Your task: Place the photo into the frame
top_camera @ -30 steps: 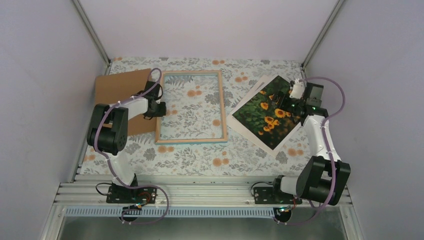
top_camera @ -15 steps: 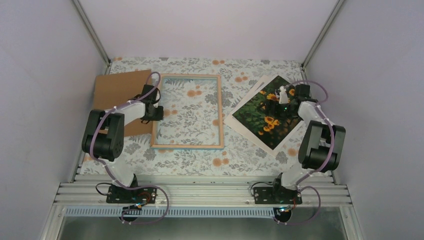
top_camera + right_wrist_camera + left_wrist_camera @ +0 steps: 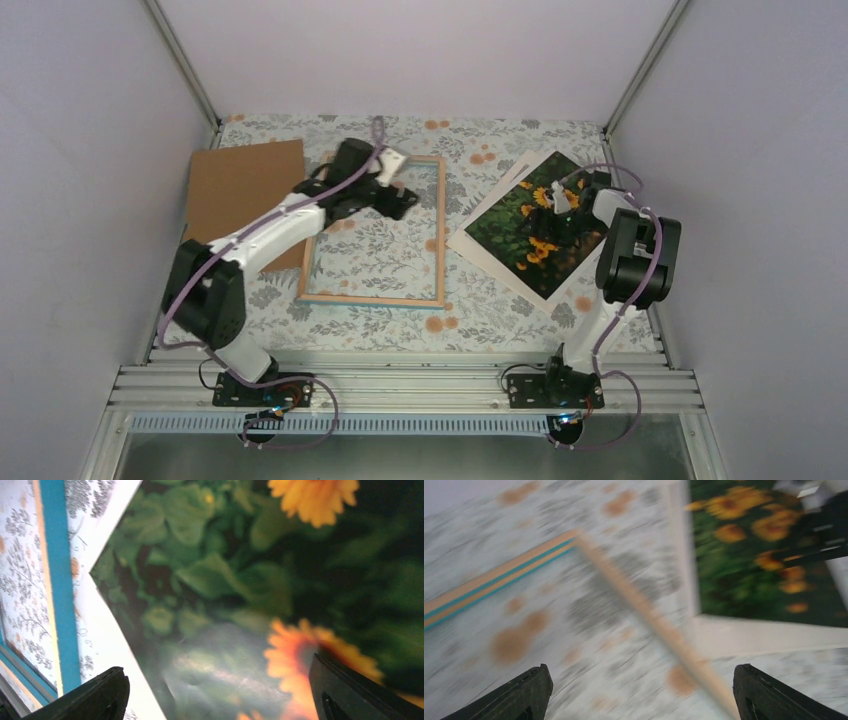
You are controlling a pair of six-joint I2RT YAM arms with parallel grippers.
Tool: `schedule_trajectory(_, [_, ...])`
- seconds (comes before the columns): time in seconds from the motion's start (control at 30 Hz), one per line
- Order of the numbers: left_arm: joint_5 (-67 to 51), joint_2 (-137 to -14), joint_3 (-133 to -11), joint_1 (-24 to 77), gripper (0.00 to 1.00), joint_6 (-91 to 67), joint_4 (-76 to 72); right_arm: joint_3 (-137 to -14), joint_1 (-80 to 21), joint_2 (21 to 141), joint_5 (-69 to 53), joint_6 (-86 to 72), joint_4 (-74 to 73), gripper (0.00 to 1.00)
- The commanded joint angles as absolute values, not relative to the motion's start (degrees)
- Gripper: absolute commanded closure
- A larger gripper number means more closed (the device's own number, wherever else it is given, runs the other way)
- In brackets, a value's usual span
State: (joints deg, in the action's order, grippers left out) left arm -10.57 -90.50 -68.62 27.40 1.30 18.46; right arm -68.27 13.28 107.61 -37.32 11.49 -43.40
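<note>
The frame (image 3: 308,250) lies flat on the flowered cloth, wood-coloured side up. My left gripper (image 3: 402,203) hovers open above its upper right part. In the blurred left wrist view the frame's wooden bar (image 3: 644,605) runs below the left gripper (image 3: 641,682), and nothing is between the fingers. The photo (image 3: 510,240), orange flowers on dark green, lies face up to the right of the frame. My right gripper (image 3: 548,218) hangs open close above it. In the right wrist view the photo (image 3: 215,580) fills the space under the right gripper (image 3: 220,690), with the frame's teal edge (image 3: 57,580) at the left.
A plain brown backing board (image 3: 240,185) lies left of the frame, partly under my left arm. Metal posts and pale walls close in the table on both sides and at the back. The arms' bases sit on a rail at the near edge.
My left gripper has opened, left the frame's left bar and swung right over the frame's upper part. The frame has shifted slightly left. My right gripper has moved down over the photo.
</note>
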Motion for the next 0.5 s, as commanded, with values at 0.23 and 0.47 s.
schedule_trajectory(0.23, [-27.88,-115.11,-85.85,43.43,0.1,-17.09,10.41,-68.22,18.32,114.14,-31.46,22.18,-49.82,0.16])
schedule_trajectory(0.47, [-21.73,-128.22,-98.0,44.55,0.09,-21.43,16.95,-67.22,21.56,114.71,-28.62,26.16,-50.84,0.17])
